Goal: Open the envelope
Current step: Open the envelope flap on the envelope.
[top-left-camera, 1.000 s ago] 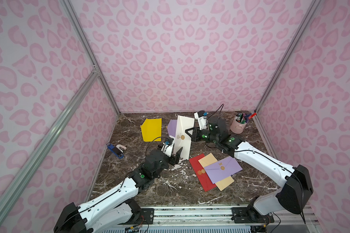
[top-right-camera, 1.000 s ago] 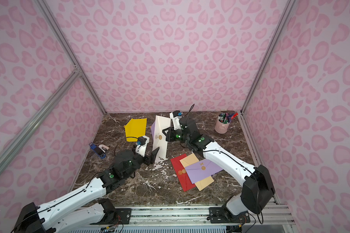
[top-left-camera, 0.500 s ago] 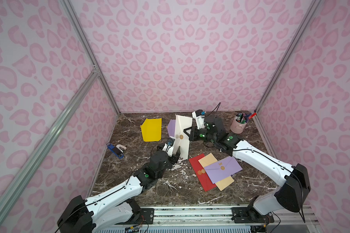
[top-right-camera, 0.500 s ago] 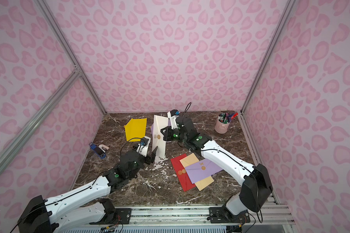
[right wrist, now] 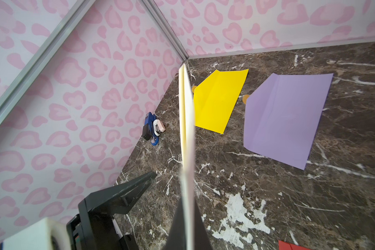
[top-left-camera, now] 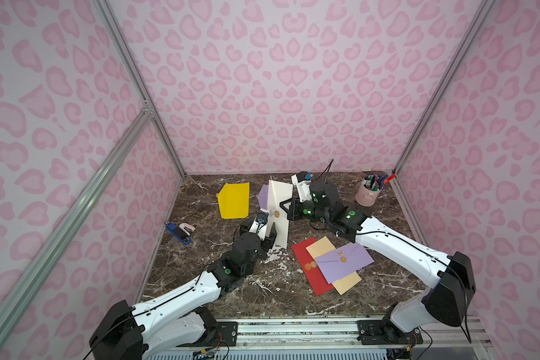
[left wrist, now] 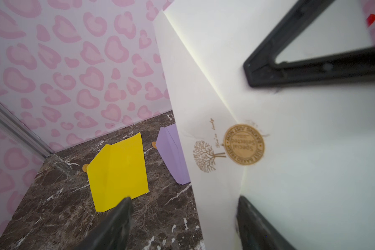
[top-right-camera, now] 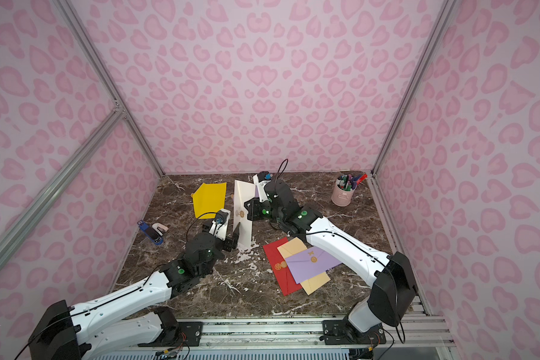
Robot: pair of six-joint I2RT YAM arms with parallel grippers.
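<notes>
A white envelope (top-left-camera: pixel 280 199) with a round gold seal (left wrist: pixel 244 144) is held upright in the air above the marble table (top-left-camera: pixel 200 268), in both top views. My right gripper (top-left-camera: pixel 283 208) is shut on its side edge at mid height; the right wrist view sees the envelope (right wrist: pixel 185 121) edge-on between the shut fingers (right wrist: pixel 200 229). My left gripper (top-right-camera: pixel 234 238) is open, low on the seal side. One finger (left wrist: pixel 253 225) lies in front of the envelope's face. The other finger (left wrist: pixel 115 225) sits past its edge, over the table.
A yellow envelope (top-left-camera: pixel 234 201) and a purple one (right wrist: pixel 286 116) lie flat at the back. A red, tan and purple pile (top-left-camera: pixel 334 265) lies at the front right. A pink pen cup (top-left-camera: pixel 368 194) stands in the back right corner; a blue stapler (top-left-camera: pixel 178 233) lies by the left wall.
The right gripper has shifted the upright envelope slightly left. The left arm has edged forward, its open fingers staying by the envelope's lower part.
</notes>
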